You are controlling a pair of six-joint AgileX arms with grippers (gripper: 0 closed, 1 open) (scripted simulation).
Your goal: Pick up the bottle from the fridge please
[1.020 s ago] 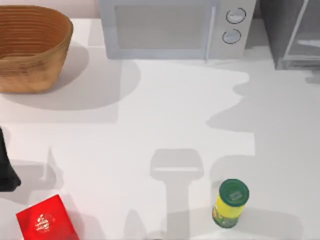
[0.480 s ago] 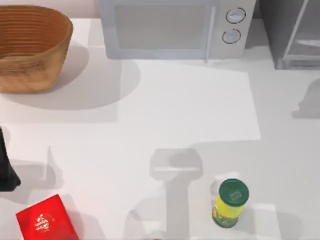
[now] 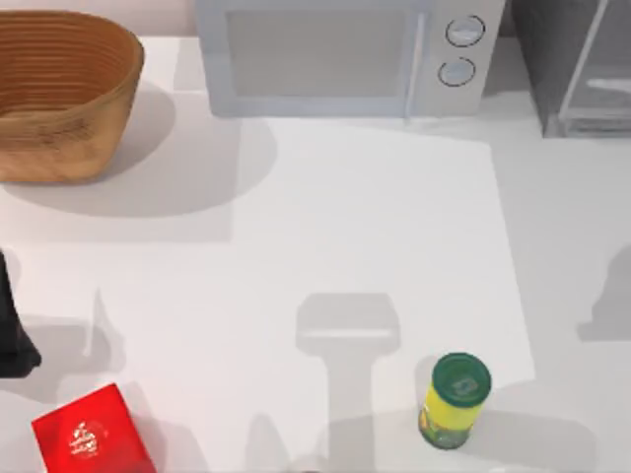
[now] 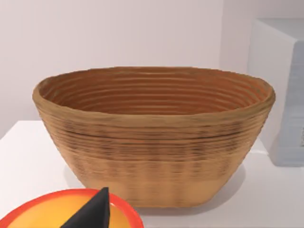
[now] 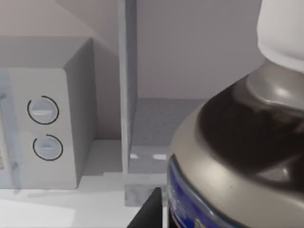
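The bottle [image 5: 247, 137] looms close in the right wrist view, with a white cap, a dark neck and a blue label band. It hangs off the table in front of the fridge [image 5: 161, 118], with my right gripper [image 5: 199, 218] shut on it and one dark finger [image 5: 148, 209] beside its body. The fridge [image 3: 577, 69] is the dark grey cabinet at the table's far right, its door edge [image 5: 127, 95] standing open. My left gripper [image 4: 92, 213] is parked at the near left, facing the basket.
A woven basket [image 3: 59, 94] sits far left and a white microwave [image 3: 345, 54] with two knobs stands at the back centre. A yellow jar with a green lid [image 3: 455, 399] stands near the front, a red box [image 3: 91, 434] at the front left, and a black object [image 3: 12, 330] at the left edge.
The right arm's shadow on the table has slid from beside the fridge towards the right edge and the front. The jar, box, basket and left arm have not moved.
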